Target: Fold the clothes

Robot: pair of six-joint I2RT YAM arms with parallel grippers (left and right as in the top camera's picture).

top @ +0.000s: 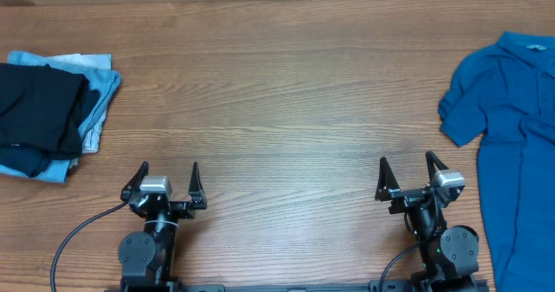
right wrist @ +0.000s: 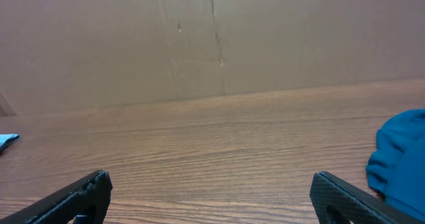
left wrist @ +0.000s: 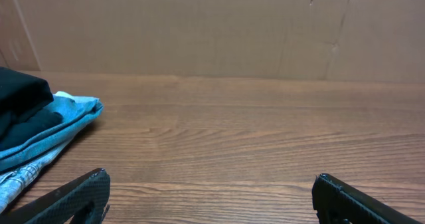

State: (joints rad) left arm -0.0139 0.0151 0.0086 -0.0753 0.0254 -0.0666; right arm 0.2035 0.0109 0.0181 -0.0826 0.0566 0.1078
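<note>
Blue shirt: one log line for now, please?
blue shirt: unfolded, table's right side | left gripper: open, empty | right gripper: open, empty

The left gripper [top: 169, 179] and right gripper [top: 408, 174] are black, each with two tapered fingers [top: 141, 176], a silver block [top: 153, 185], round joints [top: 139, 250] and a thin black cable [top: 75, 232].

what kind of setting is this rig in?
Probably a lab test bench, not a home: wood-grain table, plain brown board wall behind it, a robot's left hand and right hand, both open, plus a blue shirt laid out.
</note>
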